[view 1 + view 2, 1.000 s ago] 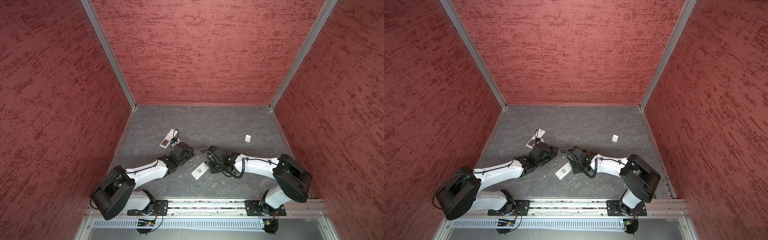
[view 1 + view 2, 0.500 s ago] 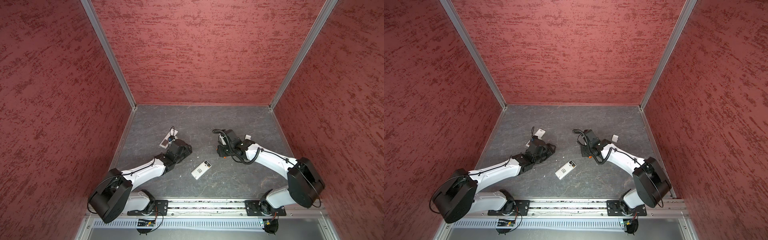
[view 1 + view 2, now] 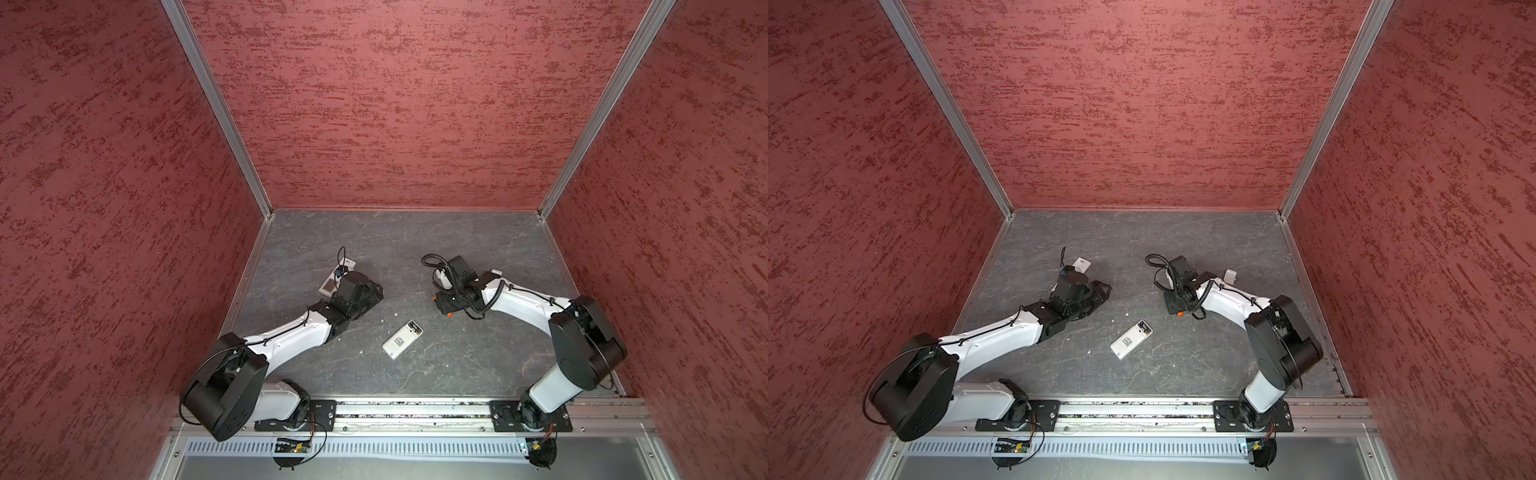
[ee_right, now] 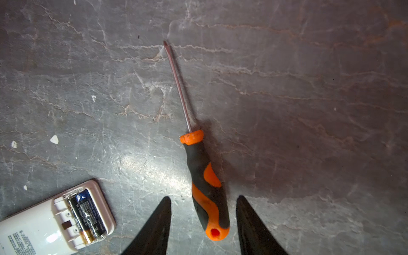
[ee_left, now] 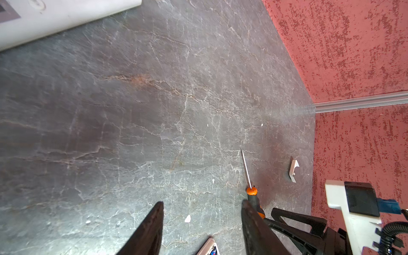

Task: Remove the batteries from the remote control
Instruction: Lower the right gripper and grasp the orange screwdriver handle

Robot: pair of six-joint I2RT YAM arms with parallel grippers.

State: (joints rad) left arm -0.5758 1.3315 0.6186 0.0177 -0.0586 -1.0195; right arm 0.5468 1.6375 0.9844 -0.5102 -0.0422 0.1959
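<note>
The white remote control (image 3: pixel 400 343) (image 3: pixel 1128 341) lies face down mid-floor with its end compartment uncovered. The batteries (image 4: pixel 86 217) sit inside it, dark cells with a coppery end; in a top view they show at the remote's far end (image 3: pixel 414 330). My right gripper (image 4: pixel 203 197) (image 3: pixel 442 305) is open, low over the floor to the right of the remote, with its fingers on either side of an orange-and-black screwdriver (image 4: pixel 204 183) that lies loose. My left gripper (image 5: pixel 202 202) (image 3: pixel 372 291) is open and empty, left of the remote, whose corner (image 5: pixel 208 248) shows below it.
A second white remote (image 3: pixel 337 276) (image 5: pixel 44 17) lies behind the left wrist near the left wall. A small white cover (image 3: pixel 496 272) (image 5: pixel 293 170) rests at the back right behind the right arm. The screwdriver's thin shaft (image 5: pixel 246 170) points toward the back. White chips dot the grey floor (image 3: pixel 1204 365).
The right arm has swung away from the remote to the back right and its jaws have opened; the screwdriver lies on the floor between them. The left gripper has drawn back slightly.
</note>
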